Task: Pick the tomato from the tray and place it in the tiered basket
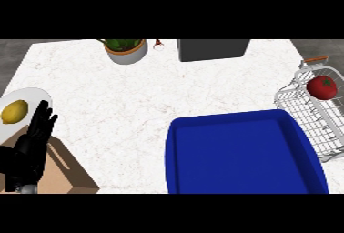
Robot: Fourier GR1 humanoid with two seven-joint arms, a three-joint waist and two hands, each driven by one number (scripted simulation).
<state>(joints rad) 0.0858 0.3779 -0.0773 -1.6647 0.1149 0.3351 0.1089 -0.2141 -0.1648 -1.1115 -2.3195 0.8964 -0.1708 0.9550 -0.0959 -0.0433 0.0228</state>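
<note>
Tomato [322, 87]: red, green-capped, lying in the upper tier of the wire basket [299, 102] at the counter's right edge. Judged delivered; nothing holds it.

Tray [242, 154]: blue, with nothing in it, just left of the basket, which fits the tomato having been taken out.

Left hand [32, 136]: fingers straight, holding nothing, resting at the left edge over a brown box [70, 175].

Right hand: not in view.

Plate [27, 98]: white, bearing a lemon [14, 112], beside the left hand's fingertips.

Counter [134, 104]: pale marble. At the back stand a potted plant [125, 49] and a dark box [213, 49]. Grey floor beyond.
</note>
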